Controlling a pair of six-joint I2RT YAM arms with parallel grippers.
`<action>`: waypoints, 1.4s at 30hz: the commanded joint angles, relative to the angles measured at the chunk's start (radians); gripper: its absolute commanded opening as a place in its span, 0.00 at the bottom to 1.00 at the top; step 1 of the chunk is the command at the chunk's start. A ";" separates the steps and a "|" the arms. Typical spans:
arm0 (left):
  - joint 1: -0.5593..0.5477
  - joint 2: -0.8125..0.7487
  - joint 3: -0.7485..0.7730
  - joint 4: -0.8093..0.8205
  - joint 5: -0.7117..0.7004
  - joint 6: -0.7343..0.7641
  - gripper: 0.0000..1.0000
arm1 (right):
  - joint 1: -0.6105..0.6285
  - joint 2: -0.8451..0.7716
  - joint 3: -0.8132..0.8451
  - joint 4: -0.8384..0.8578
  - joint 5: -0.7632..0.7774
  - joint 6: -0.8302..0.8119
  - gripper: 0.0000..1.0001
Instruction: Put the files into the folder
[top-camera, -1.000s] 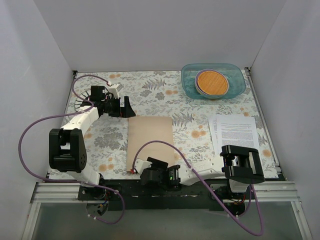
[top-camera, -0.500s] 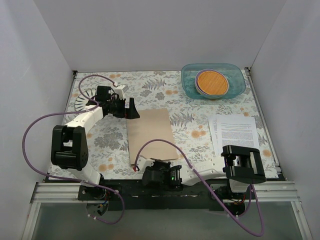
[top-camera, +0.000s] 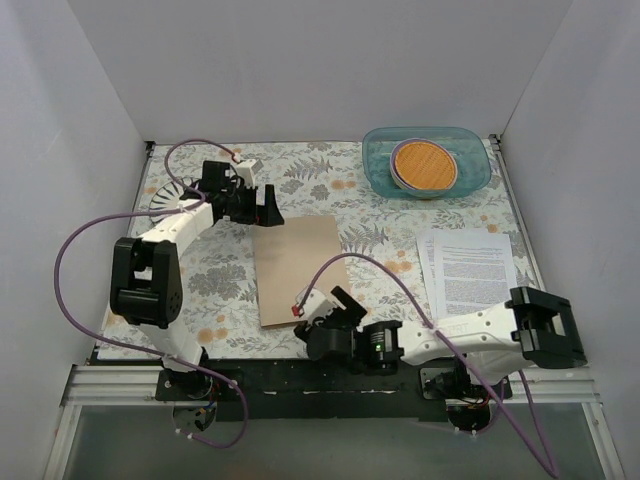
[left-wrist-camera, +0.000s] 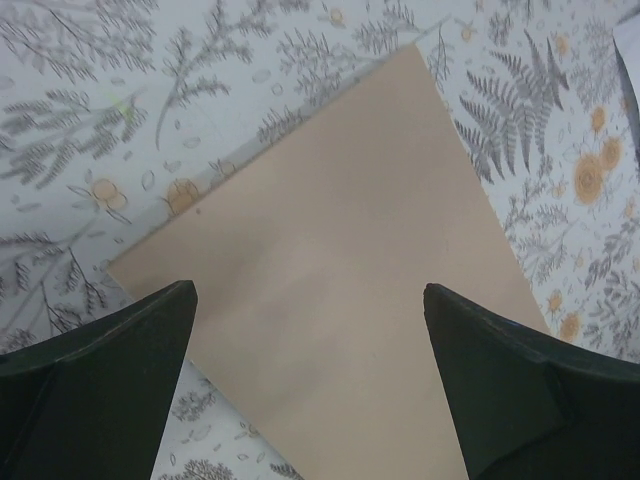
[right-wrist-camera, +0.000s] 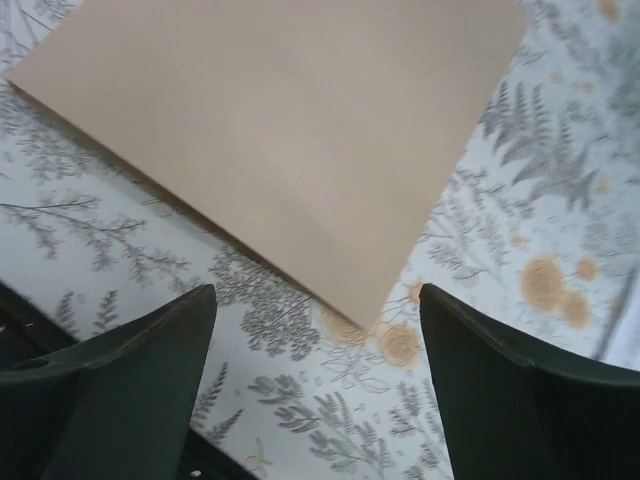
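My left gripper (left-wrist-camera: 308, 290): wide open and holding nothing, over the far left corner of the flat tan-brown cardboard folder (top-camera: 298, 270)
My right gripper (right-wrist-camera: 316, 292): wide open too and empty, over the near right corner of the folder
Folder: shut, lying flat and a bit crooked in the middle of the flowery table cloth (top-camera: 210, 280)
Files: the white paper sheets with black print (top-camera: 468, 265) lie on the right side, well apart from the folder
Step, I think: I must open the cover first, and the sheets go in after
Worry one: the cover is thin and lies flat, so my fingers may slide over it and catch nothing
Worry two: if I push on one corner only, the whole folder may spin or slip away
Worry three: if I pinch both covers at once, the folder comes up shut
Worry four: my fingers may snag the cloth and bunch it up
Worry five: the sheets are thin too, so I may bend them or leave one behind
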 joint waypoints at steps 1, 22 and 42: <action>-0.001 0.065 0.142 0.047 -0.080 -0.023 0.98 | -0.066 -0.190 -0.131 0.109 -0.253 0.273 0.91; -0.001 0.140 0.075 0.087 -0.143 -0.003 0.98 | -0.283 0.024 -0.228 0.390 -0.920 0.310 0.43; -0.005 0.186 0.053 0.101 -0.074 0.000 0.98 | -0.467 -0.015 -0.274 0.334 -0.708 0.414 0.48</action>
